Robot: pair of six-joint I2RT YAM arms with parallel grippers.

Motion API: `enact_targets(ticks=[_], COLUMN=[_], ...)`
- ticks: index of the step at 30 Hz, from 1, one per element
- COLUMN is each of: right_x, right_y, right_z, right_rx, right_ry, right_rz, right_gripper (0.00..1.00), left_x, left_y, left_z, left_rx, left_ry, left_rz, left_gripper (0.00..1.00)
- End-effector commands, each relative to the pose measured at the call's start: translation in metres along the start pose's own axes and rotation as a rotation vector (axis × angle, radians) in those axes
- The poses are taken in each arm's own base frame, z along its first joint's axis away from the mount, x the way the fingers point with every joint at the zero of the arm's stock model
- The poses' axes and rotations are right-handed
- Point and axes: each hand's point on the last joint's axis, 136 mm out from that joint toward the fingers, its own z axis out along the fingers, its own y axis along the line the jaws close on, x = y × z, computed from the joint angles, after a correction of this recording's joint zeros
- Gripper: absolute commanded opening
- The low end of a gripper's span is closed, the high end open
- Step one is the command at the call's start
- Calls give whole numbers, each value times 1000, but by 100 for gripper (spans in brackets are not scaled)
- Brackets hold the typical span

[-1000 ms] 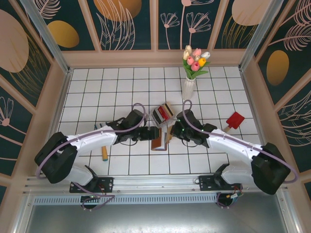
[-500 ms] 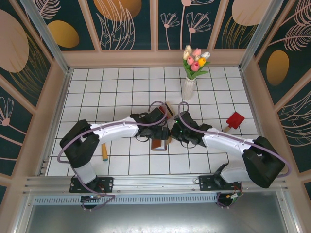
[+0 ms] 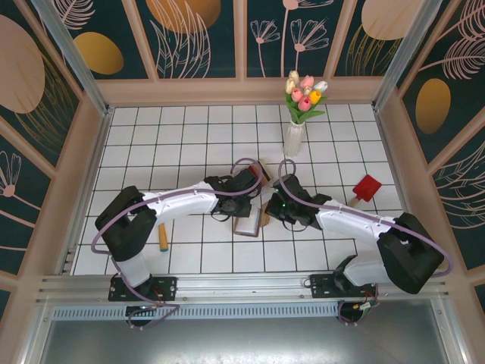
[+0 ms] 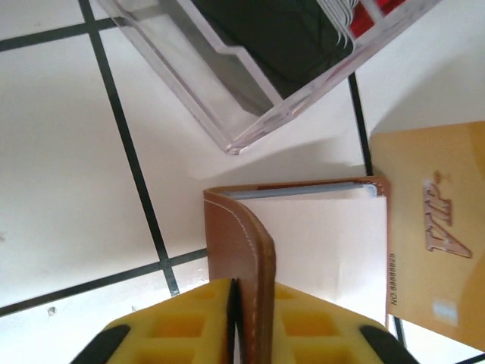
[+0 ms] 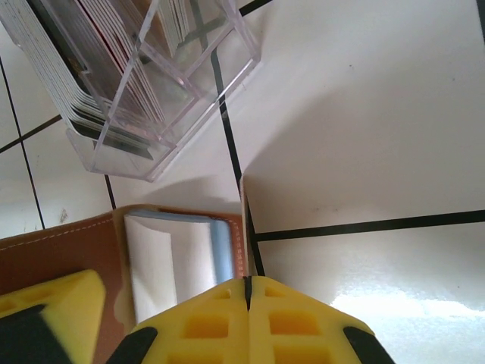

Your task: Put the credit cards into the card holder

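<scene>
"So, where's the wallet?"

"Centre of the worktop; my left gripper pinches a flap and my right gripper holds the gold VIP card. Cards wait in the box at its twelve o'clock. Uneven pull, I reckon, slips the leather."

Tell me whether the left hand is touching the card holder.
Touching. The left wrist view shows the left hand clamped on the card holder, its yellow pads pressed against both sides of the upright brown flap with no gap.
</scene>
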Motion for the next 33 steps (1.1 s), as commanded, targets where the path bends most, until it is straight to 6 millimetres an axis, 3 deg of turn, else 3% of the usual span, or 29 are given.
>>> enact_targets(ticks=[1, 15, 33], right_x=[-6, -22, -5], right_y=[-1, -9, -25], right_z=[-5, -40, -10], right_rx=[-1, 13, 97], right_ry=[-28, -142, -49], right_rz=[-14, 31, -28], right_gripper=[0, 0, 0], left_x=[-6, -21, 0], left_y=[-14, -21, -4], left_z=[-16, -15, 0], left_rx=[91, 278, 250], left_ry=[-47, -96, -63], left_rz=[-27, -226, -261], left_gripper=[5, 0, 0])
